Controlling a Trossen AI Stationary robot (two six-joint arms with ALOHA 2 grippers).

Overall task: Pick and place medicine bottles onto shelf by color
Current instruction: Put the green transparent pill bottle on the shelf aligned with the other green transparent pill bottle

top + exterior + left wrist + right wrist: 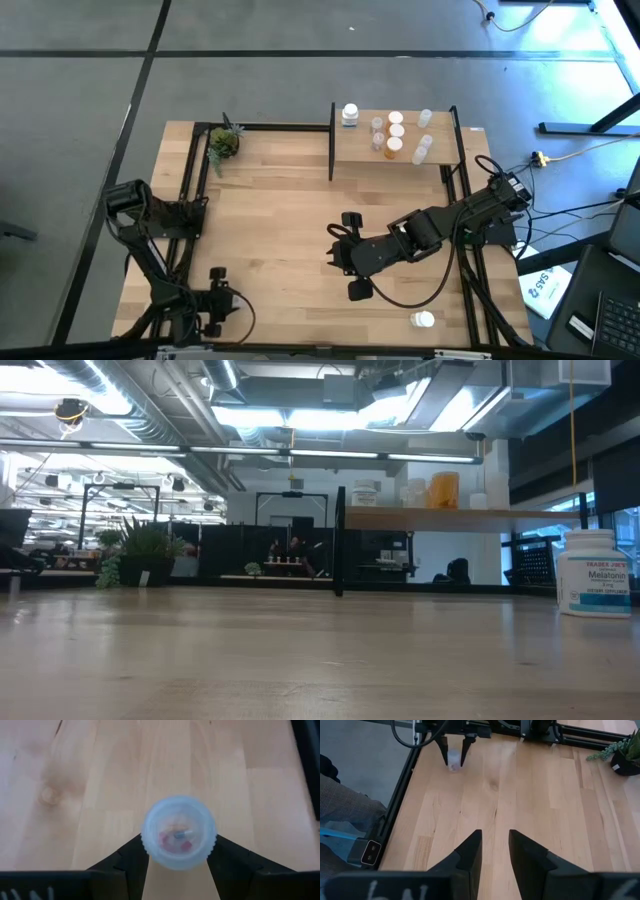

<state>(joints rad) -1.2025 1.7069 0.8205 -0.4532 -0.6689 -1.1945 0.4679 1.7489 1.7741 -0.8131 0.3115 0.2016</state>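
Note:
In the left wrist view a small clear medicine bottle (179, 832) with pills inside is seen end-on between the fingers of my left gripper (179, 841), near the table's front left corner (215, 300). The right wrist view shows the same bottle (454, 760) between those fingers. My right gripper (495, 850) hovers open and empty above mid-table (340, 255). The shelf (440, 152) at the far right carries several bottles: a white one (349, 115), orange ones (395, 146) and clear ones (425, 118). Another white bottle (423, 319) stands on the table at the front right (594, 573). My left gripper has the clear bottle between its two part-open fingers (443, 747), not yet closed on it. The fingers come from above, slanting down. The bottle stands about upright between the fingertips, low down by the tabletop; whether its bottom touches the wood I cannot tell.
A small green potted plant (223, 143) sits at the far left corner. Black frame rails (190, 180) run along the table's left, far and right sides. A person's trouser leg (340, 795) shows beyond the front edge. Bare wood lies between the two grippers.

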